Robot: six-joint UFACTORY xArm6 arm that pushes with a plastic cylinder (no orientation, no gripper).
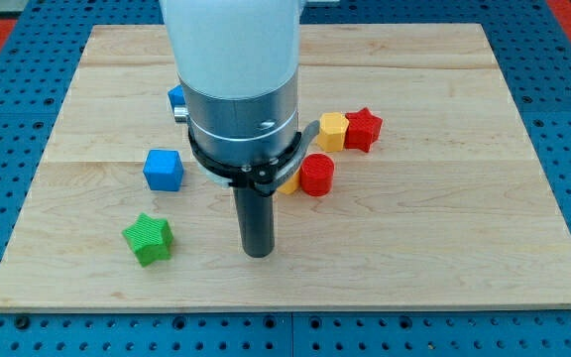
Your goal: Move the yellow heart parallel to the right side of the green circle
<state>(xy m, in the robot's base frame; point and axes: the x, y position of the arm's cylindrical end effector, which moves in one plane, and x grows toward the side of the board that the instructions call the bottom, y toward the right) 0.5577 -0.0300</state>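
My tip (257, 252) rests on the wooden board (444, 228) near the view's bottom centre. A green star (149, 239) lies to its left. A red cylinder (316, 175) lies up and to its right. A sliver of a yellow block (290, 183) shows between the arm and the red cylinder; its shape is hidden. No green circle shows; the arm's body (236, 89) covers the middle of the board.
A blue cube (164, 170) sits left of the arm. Another blue block (176, 99) peeks out behind the arm's left edge. A yellow hexagon-like block (333, 131) touches a red star (363, 129) right of the arm.
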